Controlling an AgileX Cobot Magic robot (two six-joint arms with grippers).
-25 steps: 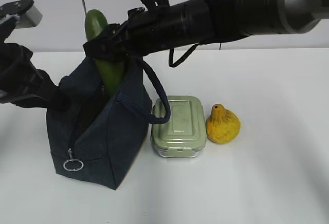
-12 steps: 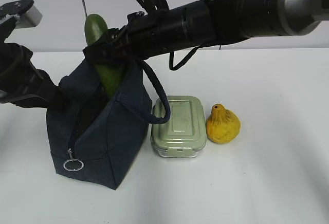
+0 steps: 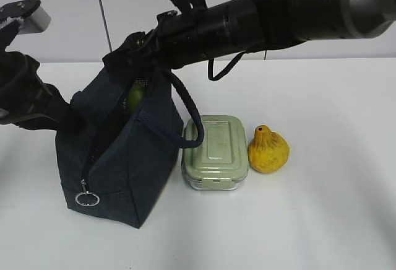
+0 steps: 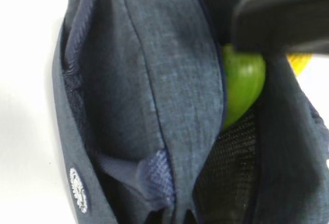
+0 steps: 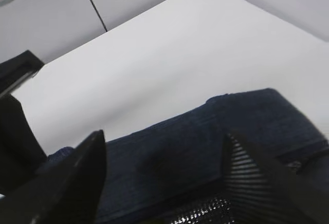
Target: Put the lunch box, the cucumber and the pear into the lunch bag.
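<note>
Navy lunch bag (image 3: 120, 158) unzipped at left, cucumber (image 3: 135, 96) inside. Right gripper (image 5: 164, 178) spread wide, empty, above it. Left gripper clenched on bag's far-left edge. Lunch box (image 3: 215, 151), pear (image 3: 268, 150) outside, right.

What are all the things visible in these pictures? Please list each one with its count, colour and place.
lunch bag: 1, dark navy, left on the table, top open
cucumber: 1, green, inside the bag's opening, only its tip shows
lunch box: 1, clear with pale green lid, on the table right of the bag
pear: 1, yellow-orange, on the table right of the lunch box
table: 1, white, under everything
left gripper: 1, black, at the bag's left upper edge, shut
right gripper: 1, black, above the bag's opening, jaws apart, holding nothing
</note>
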